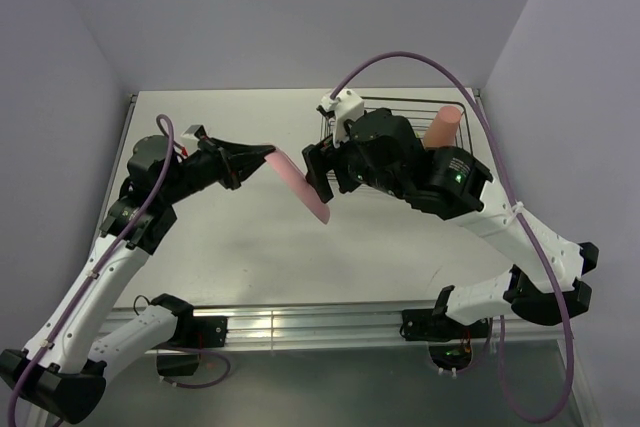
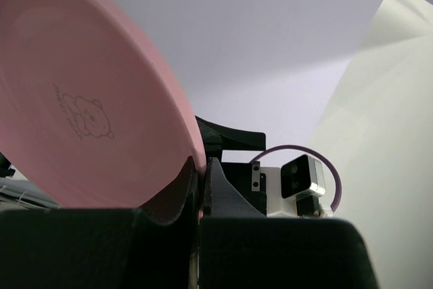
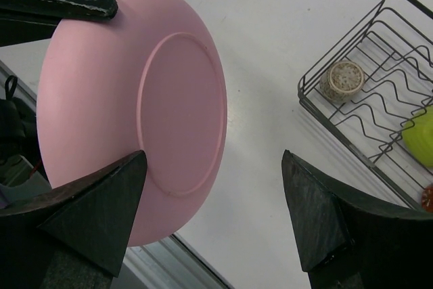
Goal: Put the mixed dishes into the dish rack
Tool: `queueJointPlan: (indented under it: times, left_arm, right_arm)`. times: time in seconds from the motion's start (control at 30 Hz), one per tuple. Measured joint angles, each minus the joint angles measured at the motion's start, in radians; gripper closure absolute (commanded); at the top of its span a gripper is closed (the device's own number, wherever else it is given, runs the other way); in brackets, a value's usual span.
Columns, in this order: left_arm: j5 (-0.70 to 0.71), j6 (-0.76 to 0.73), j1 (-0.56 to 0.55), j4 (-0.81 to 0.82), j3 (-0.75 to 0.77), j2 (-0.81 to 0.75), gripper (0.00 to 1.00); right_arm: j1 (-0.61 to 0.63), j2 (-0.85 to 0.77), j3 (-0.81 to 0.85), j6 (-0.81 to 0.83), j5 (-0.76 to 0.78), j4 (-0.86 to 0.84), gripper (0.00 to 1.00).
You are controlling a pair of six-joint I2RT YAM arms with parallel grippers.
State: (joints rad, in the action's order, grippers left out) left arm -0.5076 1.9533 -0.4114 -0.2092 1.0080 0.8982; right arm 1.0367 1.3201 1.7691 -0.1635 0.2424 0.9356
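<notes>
Aloft, left claw (image 1: 258, 154) pinches smooth round pink plate (image 3: 135, 99) rim; right claw (image 3: 213, 160) gapes.

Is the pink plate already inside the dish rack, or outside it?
Outside. The left gripper holds the pink plate by its rim, tilted above the table; the dish rack stands apart.

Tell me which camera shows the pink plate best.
Right wrist. It shows nearly the whole underside of the plate, foot ring included. The left wrist view is too close: only part of the face, with a small bear print. The top view shows it edge-on, a thin pink sliver.
</notes>
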Motion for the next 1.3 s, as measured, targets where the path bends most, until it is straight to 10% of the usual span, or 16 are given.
queueJointPlan:
  times: [1.3]
  left_arm:
    - [-0.045,0.007,0.048,-0.074,0.084,0.128,1.00]
  right_arm:
    - [0.140,0.162,0.123,0.013,0.062,0.062,0.14]
